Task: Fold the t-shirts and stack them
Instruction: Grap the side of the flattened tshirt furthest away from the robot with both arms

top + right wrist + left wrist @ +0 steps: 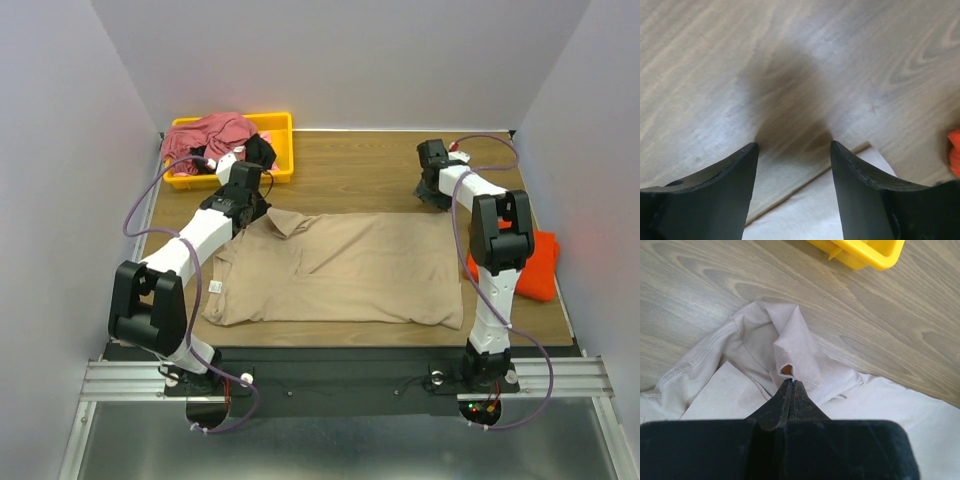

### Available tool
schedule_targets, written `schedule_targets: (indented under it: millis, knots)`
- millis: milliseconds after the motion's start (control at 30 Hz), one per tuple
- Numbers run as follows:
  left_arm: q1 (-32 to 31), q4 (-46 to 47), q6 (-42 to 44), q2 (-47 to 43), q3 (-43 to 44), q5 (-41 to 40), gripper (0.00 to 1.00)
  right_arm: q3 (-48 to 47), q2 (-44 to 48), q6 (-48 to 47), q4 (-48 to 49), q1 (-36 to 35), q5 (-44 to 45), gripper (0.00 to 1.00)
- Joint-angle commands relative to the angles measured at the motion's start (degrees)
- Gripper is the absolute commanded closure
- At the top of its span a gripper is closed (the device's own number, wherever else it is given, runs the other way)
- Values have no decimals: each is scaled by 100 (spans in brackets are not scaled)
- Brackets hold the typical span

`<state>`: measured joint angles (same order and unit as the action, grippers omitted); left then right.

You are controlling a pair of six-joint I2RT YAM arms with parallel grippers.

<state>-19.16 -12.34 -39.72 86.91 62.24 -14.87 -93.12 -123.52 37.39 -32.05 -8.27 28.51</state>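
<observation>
The tan t-shirt point(340, 265) lies spread flat in the middle of the table. My left gripper point(257, 213) is at its back left sleeve. In the left wrist view the left gripper point(791, 382) is shut, and its tips pinch the hem of the bunched tan sleeve point(790, 347). My right gripper point(432, 192) hangs open and empty just behind the shirt's back right corner. In the right wrist view the right gripper point(792, 144) is open over bare wood, with the shirt corner point(840, 210) below it. An orange-red t-shirt point(537, 265) lies folded at the right edge.
A yellow bin point(280, 150) at the back left holds a dusty rose-red t-shirt point(210, 132) and a black one point(260, 150). Its corner shows in the left wrist view point(865, 252). Grey walls close in the table on three sides.
</observation>
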Motion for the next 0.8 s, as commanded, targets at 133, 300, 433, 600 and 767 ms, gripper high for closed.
schedule_targets:
  millis: [133,300,433,600,767]
  knots:
    - [-123,-137,-149,-447,-142,-165,100,181,233,-73,-354,36,497,30]
    - [-150,-190,-202,-517,-142,-147,100,13,100,5,-635,36,497,29]
    - [-176,-243,-237,-579,-159,-147,100,119,145,190,-802,36,515,29]
    - [-211,-348,-299,-755,-229,-218,100,162,118,322,-1005,36,515,32]
    - [-211,-418,-378,-904,-344,-253,100,286,57,533,-1057,36,445,48]
